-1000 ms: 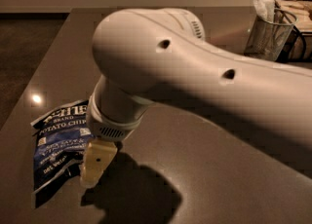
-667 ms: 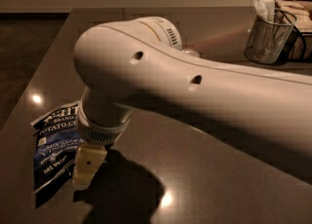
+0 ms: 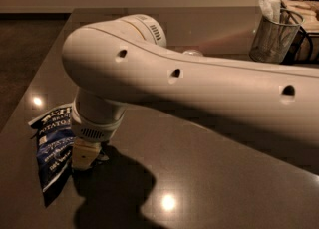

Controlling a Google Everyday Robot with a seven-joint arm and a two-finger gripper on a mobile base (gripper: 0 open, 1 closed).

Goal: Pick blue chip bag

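Camera view is showing the tool [image 3: 85, 156] hanging low over the front left part of the tabletop [image 3: 214, 173], its cream tip pointing down at a slant, either reaching the surface or stopping just above it; which one cannot be told. How far the tool is standing open, and whether it is holding anything, cannot be told either, since only one pale block is showing beneath the ribbed white wrist [image 3: 94, 123].

At nine o'clock from the tool, the blue chip bag [image 3: 52, 148] is lying flat on the tabletop, crinkled, with its white lettering facing up. Its right edge is lying right at the tool's tip, touching it or slipping under it.

At five o'clock from the tool, a dark shadow [image 3: 114, 193] is spreading over the glossy brown surface, with a bright light spot [image 3: 168, 202] glinting beyond it.

The thick white arm [image 3: 209, 86] is rising from the wrist, bending at twelve o'clock and stretching away toward three o'clock, filling the middle of the view.

Far off at about two o'clock, near the back right of the tabletop, a wire mesh cup [image 3: 275, 39] is standing upright with pale paper items poking out. A black wire basket [image 3: 308, 34] is sitting just beside it at the edge of the view.
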